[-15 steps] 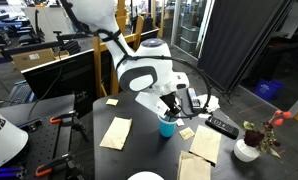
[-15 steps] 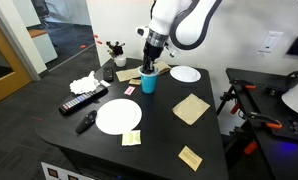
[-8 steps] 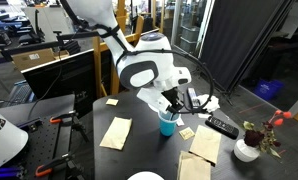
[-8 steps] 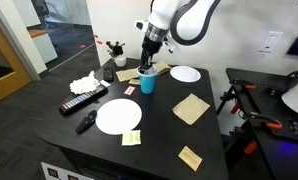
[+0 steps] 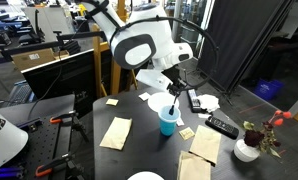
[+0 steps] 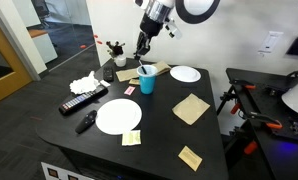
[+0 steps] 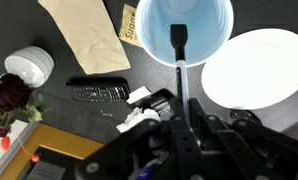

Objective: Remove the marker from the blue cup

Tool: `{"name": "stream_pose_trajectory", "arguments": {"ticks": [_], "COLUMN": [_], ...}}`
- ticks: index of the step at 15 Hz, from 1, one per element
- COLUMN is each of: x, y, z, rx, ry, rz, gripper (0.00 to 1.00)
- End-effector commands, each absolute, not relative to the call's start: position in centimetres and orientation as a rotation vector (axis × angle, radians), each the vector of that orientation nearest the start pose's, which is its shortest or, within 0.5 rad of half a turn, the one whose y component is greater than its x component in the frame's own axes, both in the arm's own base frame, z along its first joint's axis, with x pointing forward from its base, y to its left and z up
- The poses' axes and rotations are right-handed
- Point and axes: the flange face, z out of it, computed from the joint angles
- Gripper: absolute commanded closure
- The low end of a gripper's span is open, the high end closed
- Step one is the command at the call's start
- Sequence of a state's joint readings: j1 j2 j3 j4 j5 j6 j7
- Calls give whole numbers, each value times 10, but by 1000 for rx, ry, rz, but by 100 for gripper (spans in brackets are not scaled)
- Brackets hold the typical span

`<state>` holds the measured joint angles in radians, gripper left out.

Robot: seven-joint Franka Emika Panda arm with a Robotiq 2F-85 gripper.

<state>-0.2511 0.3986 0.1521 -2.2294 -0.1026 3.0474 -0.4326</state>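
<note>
Marker (image 7: 179,55) is now up out of the blue cup (image 7: 217,30), or very nearly. A second ago the tool (image 5: 173,90) sat low at the cup's rim with the stick still down inside. Now the arm has risen and the tool hangs above the cup in both exterior views, with a clear gap between the two. The tool is closed on the marker: in the wrist view the white stick runs straight out from between the fingers, and its free end shows against the cup's pale blue inside. In an exterior view the marker (image 5: 175,103) dangles roughly upright, its lower tip about level with the rim of the cup (image 5: 168,123). I can't tell whether it is fully clear or a sliver still dips in. The cup has not moved or tipped with the lift and stands upright on the bench (image 6: 164,135), so the pull came clean. The white plate (image 6: 185,74) lies just beside the cup, the remote control (image 7: 99,92) a little further off, and the brown paper sheet (image 5: 116,132) near the cup's other side. My read is that the extraction is basically done. What's probably left is a bit more height, then a sideways carry away from the cup and a set-down on a bare patch of bench. The risk is the tip clipping the rim and knocking the light cup over if the sideways move starts too low.
</note>
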Motion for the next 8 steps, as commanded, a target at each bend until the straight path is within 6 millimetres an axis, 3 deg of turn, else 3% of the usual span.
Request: {"name": "stream_pose_trajectory", "arguments": {"ticks": [1,5,8], "x": [567,568,566], "y": [-42,-25,-5], "z": [286,320,331], "rx": [-3072,-3027,-2946], "ry": [-676,-729,-808], "rz": [-668,-669,-602], "gripper": [97,97,97]}}
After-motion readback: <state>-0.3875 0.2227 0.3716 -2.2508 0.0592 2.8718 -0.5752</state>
